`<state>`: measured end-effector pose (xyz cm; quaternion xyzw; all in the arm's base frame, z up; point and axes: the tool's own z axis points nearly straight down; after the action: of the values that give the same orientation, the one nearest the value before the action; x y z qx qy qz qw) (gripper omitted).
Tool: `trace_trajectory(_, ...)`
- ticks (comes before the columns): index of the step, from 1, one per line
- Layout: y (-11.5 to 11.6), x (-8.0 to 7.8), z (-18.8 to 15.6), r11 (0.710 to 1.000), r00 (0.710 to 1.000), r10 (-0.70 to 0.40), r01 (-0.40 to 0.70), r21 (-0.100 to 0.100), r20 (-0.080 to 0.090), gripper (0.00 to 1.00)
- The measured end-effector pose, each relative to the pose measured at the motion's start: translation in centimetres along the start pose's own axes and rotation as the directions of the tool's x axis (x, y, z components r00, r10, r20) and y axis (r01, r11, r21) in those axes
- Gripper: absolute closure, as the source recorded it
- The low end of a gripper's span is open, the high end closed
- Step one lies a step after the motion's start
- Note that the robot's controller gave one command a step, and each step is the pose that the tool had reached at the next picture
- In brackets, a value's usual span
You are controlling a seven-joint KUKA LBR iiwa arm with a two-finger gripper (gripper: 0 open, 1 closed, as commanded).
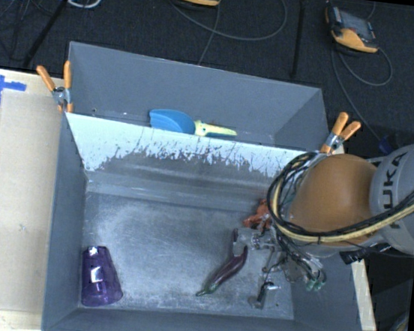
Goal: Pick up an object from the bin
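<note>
Beside the hand (253, 266), a slim dark-purple aubergine (226, 269), green-stemmed

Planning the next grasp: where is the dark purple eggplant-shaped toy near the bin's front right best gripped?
Probably grip the toy eggplant across its thicker upper part, coming straight down from above. It lies flat and slanted on the floor, so squeeze across its narrow width, not along its length.
</note>
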<state>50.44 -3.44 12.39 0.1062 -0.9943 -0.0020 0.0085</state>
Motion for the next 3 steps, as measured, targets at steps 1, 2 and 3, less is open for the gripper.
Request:
trace_trajectory(1, 1.4, -2.7, 5.1, 0.988, 0.988, -0.151, 0.151, 0.006, 0.013, 1.0)
trace_trajectory(2, 1.4, -2.7, 5.1, 0.988, 0.988, -0.152, 0.152, 0.006, 0.014, 1.0)
trace_trajectory(3, 1.4, -2.7, 0.9, 0.989, 0.989, -0.15, 0.15, 0.005, 0.01, 1.0)
